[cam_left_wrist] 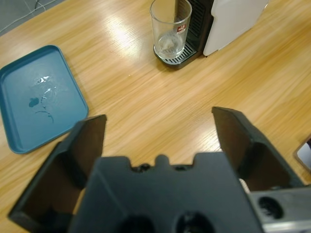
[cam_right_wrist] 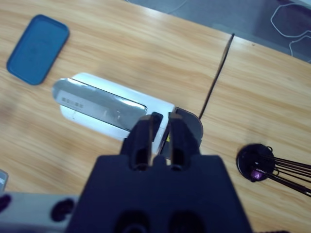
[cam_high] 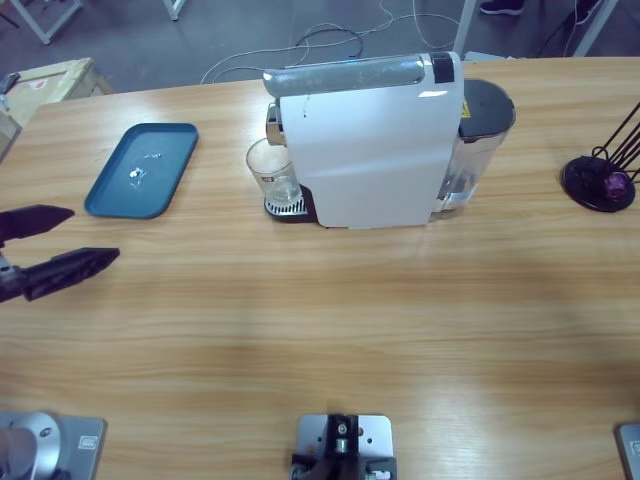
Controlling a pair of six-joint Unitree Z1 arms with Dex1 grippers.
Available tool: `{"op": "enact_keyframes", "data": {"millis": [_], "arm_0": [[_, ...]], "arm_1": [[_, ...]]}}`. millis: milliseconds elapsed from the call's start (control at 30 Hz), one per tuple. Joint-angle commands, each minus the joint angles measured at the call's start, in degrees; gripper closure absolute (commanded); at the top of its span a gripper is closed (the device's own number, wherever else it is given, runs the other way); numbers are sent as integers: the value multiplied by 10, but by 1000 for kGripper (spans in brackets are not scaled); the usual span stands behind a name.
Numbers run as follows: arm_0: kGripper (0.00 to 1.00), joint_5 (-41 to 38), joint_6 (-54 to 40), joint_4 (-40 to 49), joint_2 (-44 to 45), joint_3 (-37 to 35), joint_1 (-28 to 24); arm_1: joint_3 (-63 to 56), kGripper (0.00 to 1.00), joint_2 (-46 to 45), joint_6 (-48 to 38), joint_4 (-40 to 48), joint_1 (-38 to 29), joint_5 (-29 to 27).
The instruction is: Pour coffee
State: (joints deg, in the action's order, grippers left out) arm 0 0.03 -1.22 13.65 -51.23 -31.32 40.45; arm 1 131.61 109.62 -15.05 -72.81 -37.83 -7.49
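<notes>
A white coffee machine (cam_high: 370, 140) stands at the back middle of the table, and the right wrist view looks down on it (cam_right_wrist: 102, 109) from above. An empty clear glass (cam_high: 272, 170) stands on its drip tray under the spout, also seen in the left wrist view (cam_left_wrist: 170, 29). My left gripper (cam_high: 92, 235) hovers at the table's left edge, open and holding nothing (cam_left_wrist: 158, 119), well short of the glass. My right gripper (cam_right_wrist: 160, 124) is high over the machine's rear end, shut on nothing. It is out of the high view.
A blue tray (cam_high: 140, 170) lies left of the machine, wet in spots (cam_left_wrist: 34, 97). A black capsule stand (cam_high: 600, 180) sits at the far right. The machine's water tank (cam_high: 480, 140) is at its right end. Cables lie on the floor beyond.
</notes>
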Motion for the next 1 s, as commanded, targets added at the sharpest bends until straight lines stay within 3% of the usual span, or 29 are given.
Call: {"op": "enact_keyframes", "data": {"millis": [33,1000], "arm_0": [[18,-11,5,-6,-4,21,2],[18,-13,5,-6,-4,22,2]], "arm_1": [[-4,0,37,5,-15,2,-20],[-25,0,13,1,-15,-14,-18]]}}
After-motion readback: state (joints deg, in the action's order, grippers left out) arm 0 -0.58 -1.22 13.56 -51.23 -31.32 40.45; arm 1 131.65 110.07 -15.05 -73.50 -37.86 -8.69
